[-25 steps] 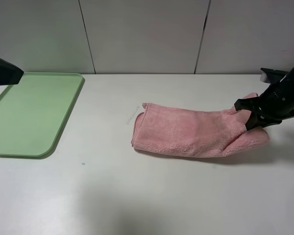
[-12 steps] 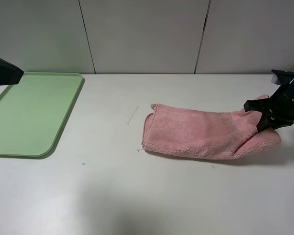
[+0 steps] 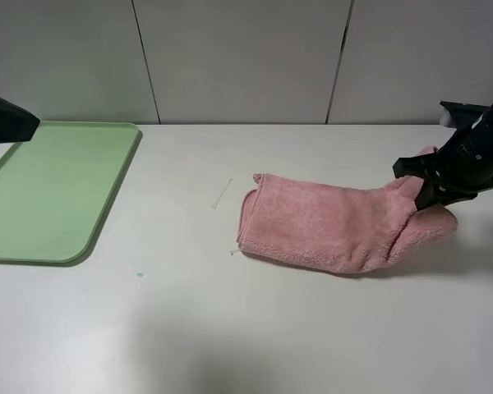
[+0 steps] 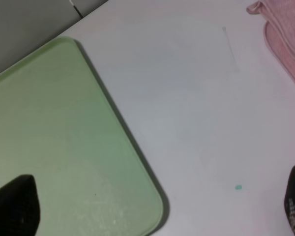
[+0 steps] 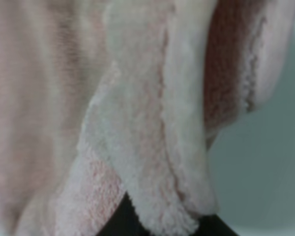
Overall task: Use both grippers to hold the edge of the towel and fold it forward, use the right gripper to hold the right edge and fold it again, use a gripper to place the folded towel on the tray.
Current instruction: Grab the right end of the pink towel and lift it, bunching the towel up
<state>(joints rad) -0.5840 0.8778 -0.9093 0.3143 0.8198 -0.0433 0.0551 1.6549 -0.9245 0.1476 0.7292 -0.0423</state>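
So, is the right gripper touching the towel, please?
Touching: in the exterior high view the right gripper pinches the raised right end of the towel.

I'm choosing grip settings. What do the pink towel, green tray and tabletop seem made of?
The towel looks like soft plush terry or microfibre, matte; fuzzy pile and a stitched hem show up close. The tray is probably moulded plastic, smooth satin: even light green, rounded corners, low rim. The table is a smooth white hard surface, maybe laminate; the material is unclear.

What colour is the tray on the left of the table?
The tray is plain light green, with no pattern; the high outside view shows it best.
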